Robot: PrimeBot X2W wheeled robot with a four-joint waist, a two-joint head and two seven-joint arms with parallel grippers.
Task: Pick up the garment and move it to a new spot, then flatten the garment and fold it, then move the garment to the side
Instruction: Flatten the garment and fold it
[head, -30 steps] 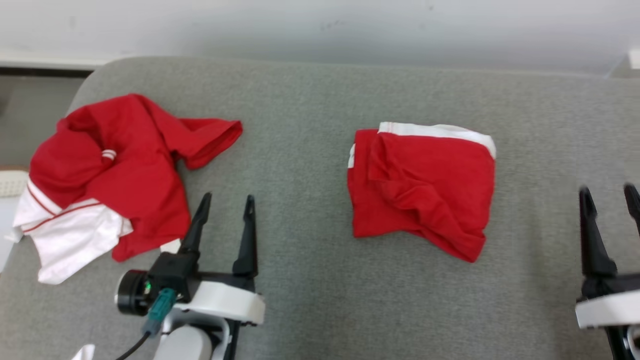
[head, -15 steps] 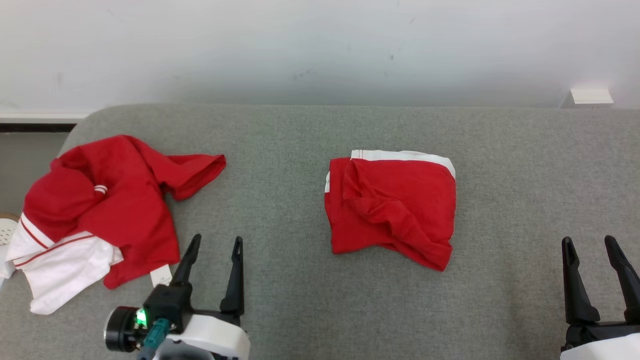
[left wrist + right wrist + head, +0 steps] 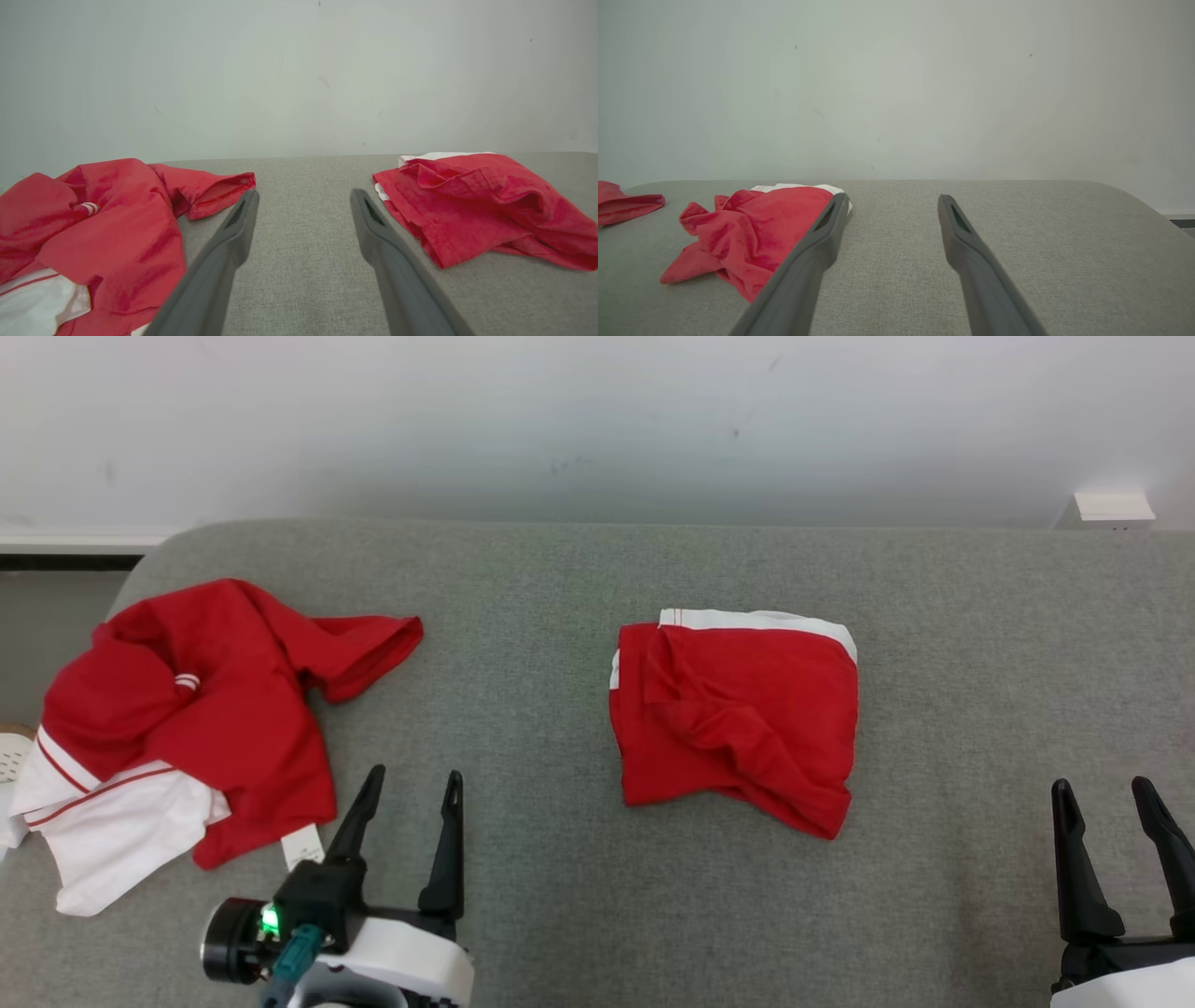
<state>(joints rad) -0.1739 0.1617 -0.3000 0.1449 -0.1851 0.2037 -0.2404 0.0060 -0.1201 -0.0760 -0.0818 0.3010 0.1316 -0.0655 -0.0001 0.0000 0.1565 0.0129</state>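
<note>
Noted white tag (image 3: 303, 846) on crumpled shirt (image 3: 215, 709), print too small to read. Found both jaws spread wide, gripping nothing, above surface (image 3: 560, 896), apart from folded shirt (image 3: 738, 719).

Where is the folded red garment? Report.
Head view: the folded red cloth garment with white edge lies right of centre on the grey fabric surface, between the crumpled red-and-white garment and the right hand.

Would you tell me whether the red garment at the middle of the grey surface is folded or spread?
Folded: the middle garment lies as a compact, slightly rumpled rectangle, with a white layer peeking beneath.
</note>
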